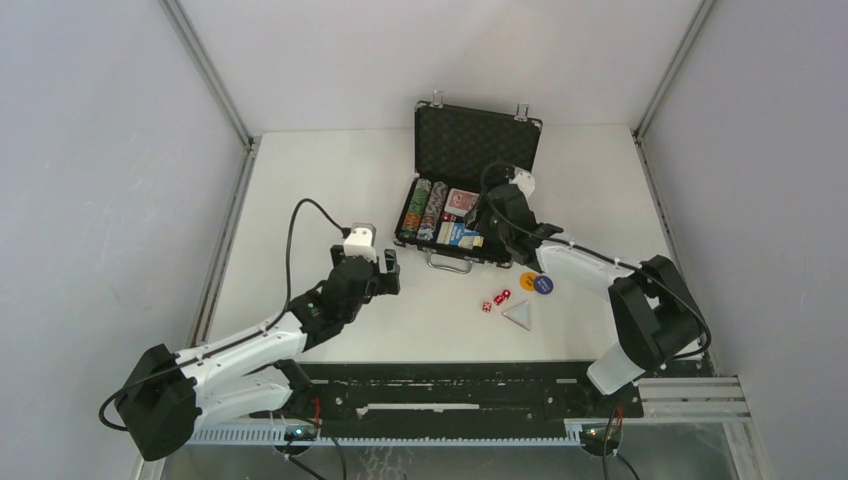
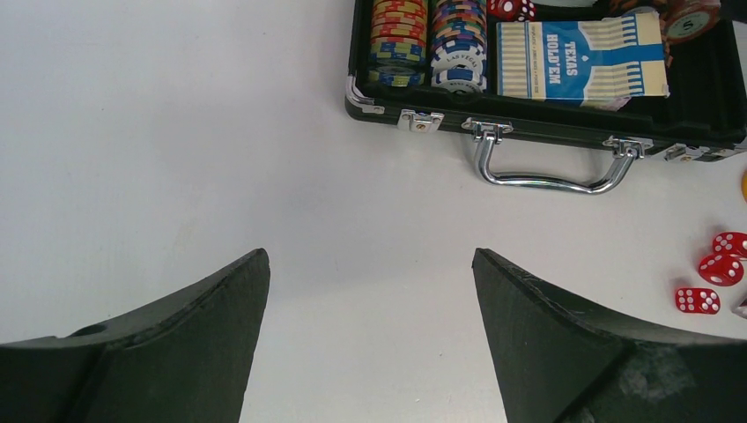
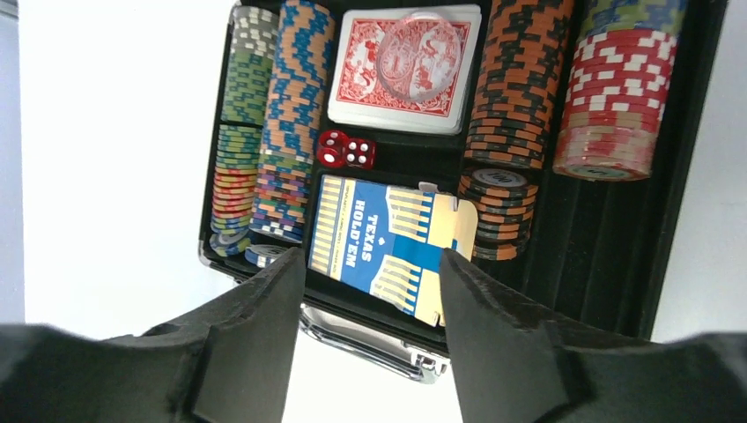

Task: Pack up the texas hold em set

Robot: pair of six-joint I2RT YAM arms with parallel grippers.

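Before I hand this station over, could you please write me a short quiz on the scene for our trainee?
1. True or false: the briefcase has its lid shut.
2. Which of these lies on the table, outside the briefcase? A) the red-backed cards B) the triangle piece C) the blue card box
3. Which gripper hangs over the open briefcase?
Key: 1 false, the lid stands open. 2 B. 3 the right gripper, its jaws apart with nothing between them.
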